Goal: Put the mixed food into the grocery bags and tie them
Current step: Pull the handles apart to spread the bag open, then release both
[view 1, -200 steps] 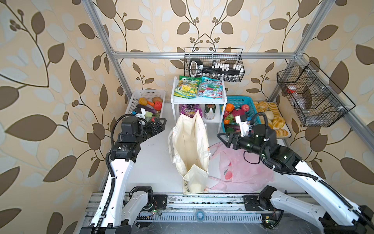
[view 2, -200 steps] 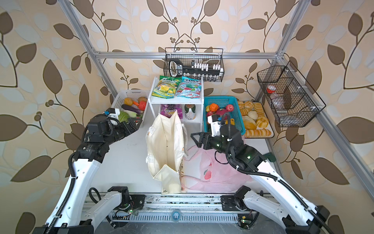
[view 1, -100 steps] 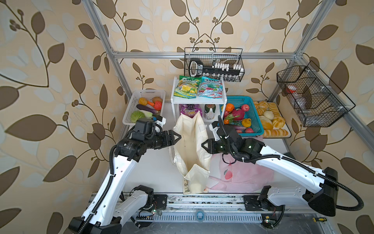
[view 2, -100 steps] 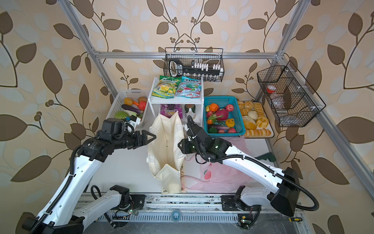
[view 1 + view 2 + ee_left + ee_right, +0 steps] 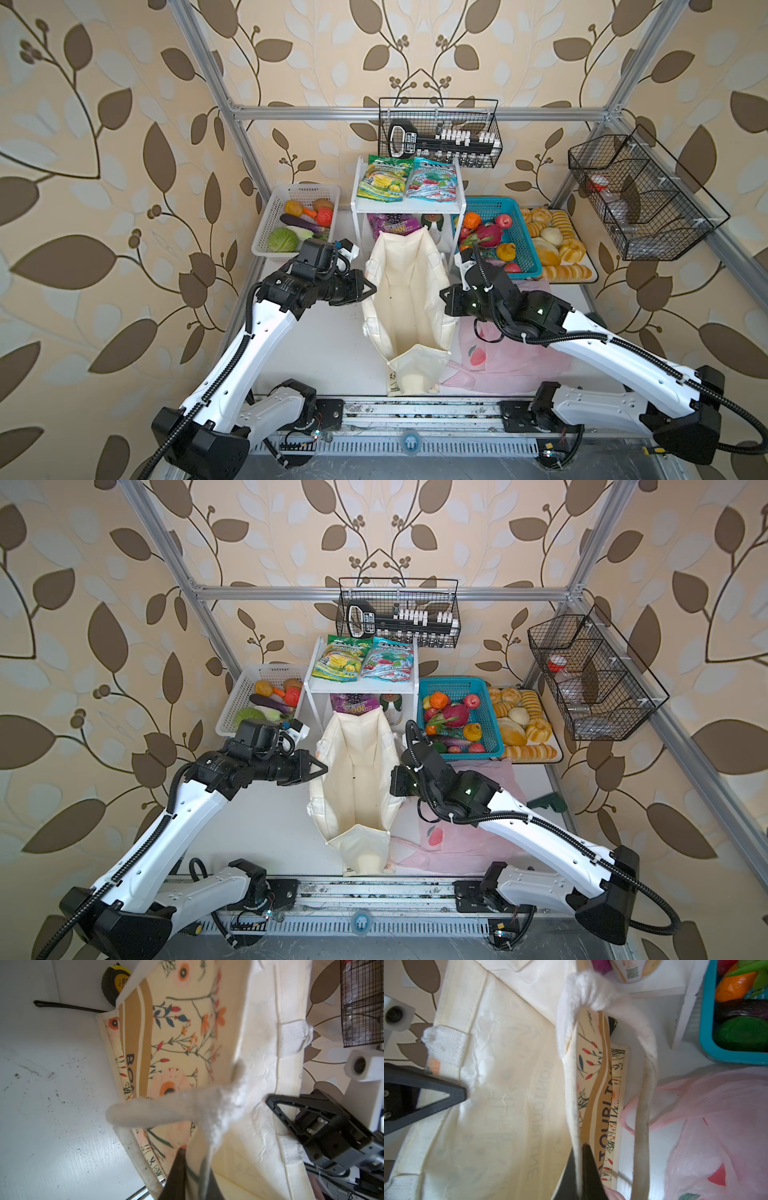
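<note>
Stiff cream canvas tote stands open. L gripper and R gripper pinch opposite rims, seemingly clamped on cloth. Crinkly pink plastic bag lies flat beside.

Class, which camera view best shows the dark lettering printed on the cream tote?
The right wrist view: the lettering on the canvas tote reads large. The left wrist view shows only two letters; both top views show mainly its open mouth.
</note>
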Tool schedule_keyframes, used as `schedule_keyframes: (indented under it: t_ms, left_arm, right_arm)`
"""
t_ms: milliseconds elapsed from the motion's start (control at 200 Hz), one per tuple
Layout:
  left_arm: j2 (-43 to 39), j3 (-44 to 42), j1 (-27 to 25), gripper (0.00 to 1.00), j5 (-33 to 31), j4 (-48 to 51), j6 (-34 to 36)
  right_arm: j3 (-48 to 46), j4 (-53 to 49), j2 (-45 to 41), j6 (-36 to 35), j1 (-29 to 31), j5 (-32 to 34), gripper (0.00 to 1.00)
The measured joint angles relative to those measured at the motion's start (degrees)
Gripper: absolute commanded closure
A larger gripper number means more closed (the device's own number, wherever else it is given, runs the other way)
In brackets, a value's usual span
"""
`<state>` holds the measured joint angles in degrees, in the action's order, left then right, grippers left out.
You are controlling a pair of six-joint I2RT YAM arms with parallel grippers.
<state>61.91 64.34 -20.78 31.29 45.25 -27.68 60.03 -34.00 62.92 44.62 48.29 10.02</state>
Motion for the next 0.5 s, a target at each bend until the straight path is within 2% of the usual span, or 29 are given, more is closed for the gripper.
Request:
schedule_keyframes:
  t_ms: [65,170,300,500]
  left_arm:
    - [1.5,0.7,-2.3,0.92,-0.2,-1.6,-0.9]
    - [4.3,3.2,-5.2,1.0,-0.5,-2.8,-2.2]
    - [6.1,6.1,-6.6,1.0,-3.6,-0.8,-2.6]
    - [2.8,6.6,-6.6,1.0,-12.6,4.3,-2.5]
  right_arm:
    - [-3.2,-1.3,-3.7,0.2,-4.1,0.2,1.0]
    - [-5.6,-4.2,-7.9,0.0,-9.4,0.5,1.0]
    - [-6.9,-3.6,-9.6,-1.4,-10.6,-1.0,1.0]
    - [-7.8,2.8,-7.8,-3.1,-9.6,-8.8,1.0]
